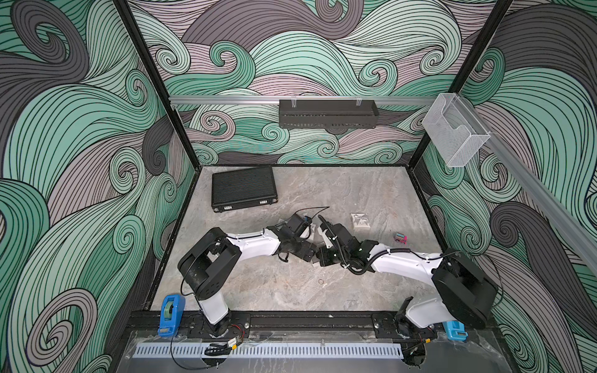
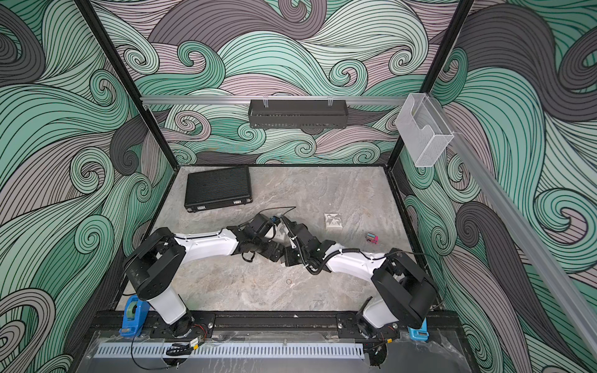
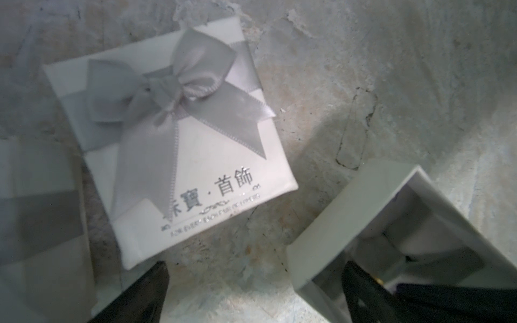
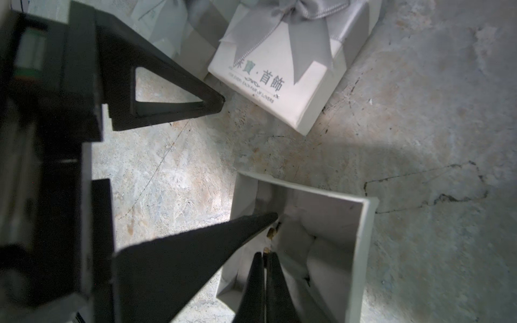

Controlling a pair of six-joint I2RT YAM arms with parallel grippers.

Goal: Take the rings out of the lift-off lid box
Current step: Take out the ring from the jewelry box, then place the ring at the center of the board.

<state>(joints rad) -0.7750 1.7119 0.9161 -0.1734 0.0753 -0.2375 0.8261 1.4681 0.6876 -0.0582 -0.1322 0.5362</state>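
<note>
Already one loose ring (image 1: 321, 281) lies on the worktop (image 1: 274, 294); right hand (image 4: 264, 253) closed at another ring (image 4: 272, 231) in the open box (image 4: 361, 223) (grip unclear), left hand (image 4: 249, 158) spread.

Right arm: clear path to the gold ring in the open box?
Likely yes: the box stands open, and the right fingers, shut, sit inside it with tips at what looks like a small gold ring.

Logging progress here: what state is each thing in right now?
Small white box: open, lid off.
Left gripper: open, straddling that box's wall.
Right gripper: shut, tips inside the box.
Bow-topped white piece: flat on the table, bow up.
Black case: closed.
Thin ring: lying on the table.
</note>
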